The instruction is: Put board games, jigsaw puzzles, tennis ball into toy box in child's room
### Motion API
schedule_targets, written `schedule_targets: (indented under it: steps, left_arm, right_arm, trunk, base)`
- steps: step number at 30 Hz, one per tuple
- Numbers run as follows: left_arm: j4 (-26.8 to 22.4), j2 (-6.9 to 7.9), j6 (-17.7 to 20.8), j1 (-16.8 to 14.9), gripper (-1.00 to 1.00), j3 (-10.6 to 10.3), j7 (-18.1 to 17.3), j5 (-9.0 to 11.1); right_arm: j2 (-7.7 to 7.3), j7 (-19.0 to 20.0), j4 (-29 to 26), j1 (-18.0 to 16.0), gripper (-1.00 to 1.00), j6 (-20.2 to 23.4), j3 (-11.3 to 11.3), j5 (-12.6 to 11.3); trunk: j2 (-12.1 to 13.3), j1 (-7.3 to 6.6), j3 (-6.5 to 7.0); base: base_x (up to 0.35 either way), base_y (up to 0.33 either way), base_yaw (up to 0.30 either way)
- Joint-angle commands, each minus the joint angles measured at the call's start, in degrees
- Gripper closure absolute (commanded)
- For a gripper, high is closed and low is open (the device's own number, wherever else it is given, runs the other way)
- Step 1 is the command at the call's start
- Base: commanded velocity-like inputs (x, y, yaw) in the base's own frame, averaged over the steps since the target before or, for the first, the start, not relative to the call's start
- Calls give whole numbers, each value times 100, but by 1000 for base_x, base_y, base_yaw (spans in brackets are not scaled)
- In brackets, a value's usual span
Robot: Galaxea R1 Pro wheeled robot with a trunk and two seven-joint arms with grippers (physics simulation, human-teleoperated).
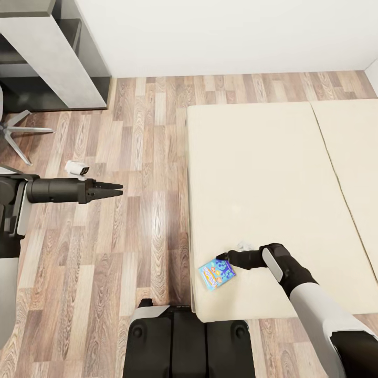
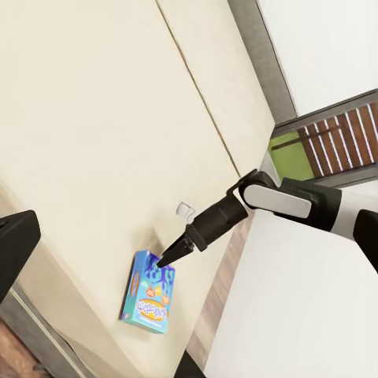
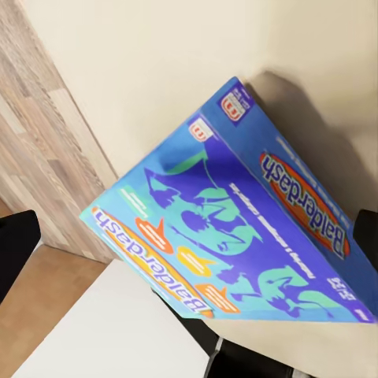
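A blue board game point(image 1: 216, 274) printed "Balderdash" lies on the beige bed point(image 1: 273, 184) near its front left corner. My right gripper point(image 1: 223, 258) is at the box's far edge. In the right wrist view the box point(image 3: 236, 236) is very close, with a dark finger point(image 3: 16, 236) at each side, so the gripper is open. The left wrist view has the box point(image 2: 150, 293) under the right gripper point(image 2: 168, 257). My left gripper point(image 1: 114, 190) hangs open over the wood floor, away from the bed. The toy box, tennis ball and jigsaw puzzles are out of view.
A grey desk-like unit point(image 1: 58, 63) stands at the back left, with chair legs point(image 1: 16, 131) beside it. A small white camera sits on the wrist of my left arm. Another small white camera sits on the wrist by my right gripper. White wall behind.
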Motion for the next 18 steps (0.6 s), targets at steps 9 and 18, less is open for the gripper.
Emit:
schedule_targets:
  steps: [9,18]
  left_arm:
    - [-1,2,61,-2,-100,-4,-17,2]
    - [-1,2,61,-2,-100,-4,-17,2]
  right_arm:
    - [-7,15,-5,-3,-100,10,22,12]
    - [-14,7,-5,-3,-100,-6,22,24]
  trunk:
    - [-9,3,-6]
    - [-9,3,-6]
  base:
    - [0,0,0]
    - [0,0,0]
